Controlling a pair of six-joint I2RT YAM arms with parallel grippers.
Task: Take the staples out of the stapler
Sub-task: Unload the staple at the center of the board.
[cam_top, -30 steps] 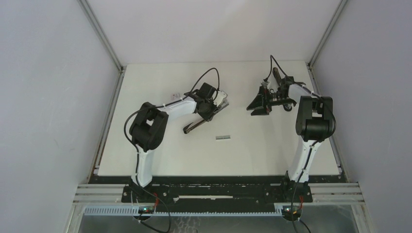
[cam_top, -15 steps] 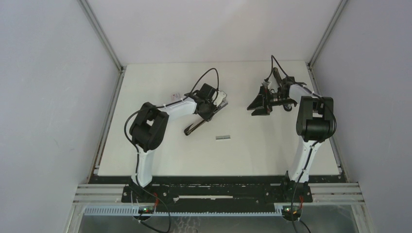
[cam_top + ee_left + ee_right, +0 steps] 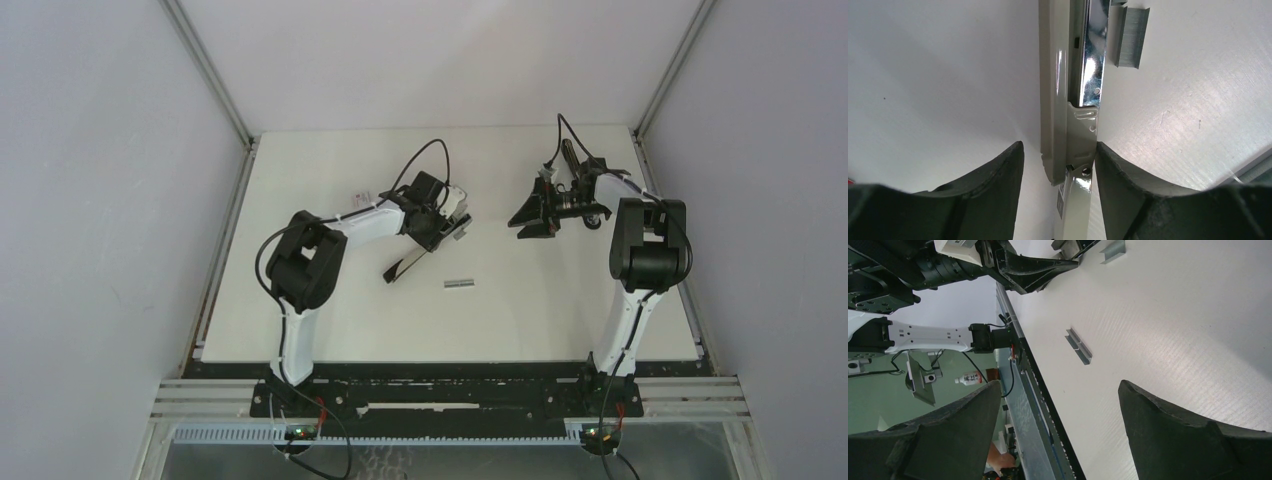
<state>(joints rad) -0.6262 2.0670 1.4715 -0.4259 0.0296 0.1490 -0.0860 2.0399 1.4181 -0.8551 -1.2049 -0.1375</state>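
Left wrist view, nearest first: left claw (image 3: 1059,147) half open astride the rear end of the stapler (image 3: 1055,75), clear of it on 1 side, touching or nearly so on the other, gripping nothing firmly. Best to open wider, then lift straight up without nudging the stapler. Farther along, just beside the shiny tray (image 3: 1093,50), 1 strip of staples (image 3: 1132,36) flat on the table (image 3: 923,75), well ahead of the fingertips (image 3: 1015,150). Possibly an empty tray, though hard to tell. Right claw (image 3: 1059,385) wide open, empty, hovering well apart.

Inside left hand (image 3: 1058,146) gap: stapler (image 3: 1055,75); staples (image 3: 1131,36) just beside it.
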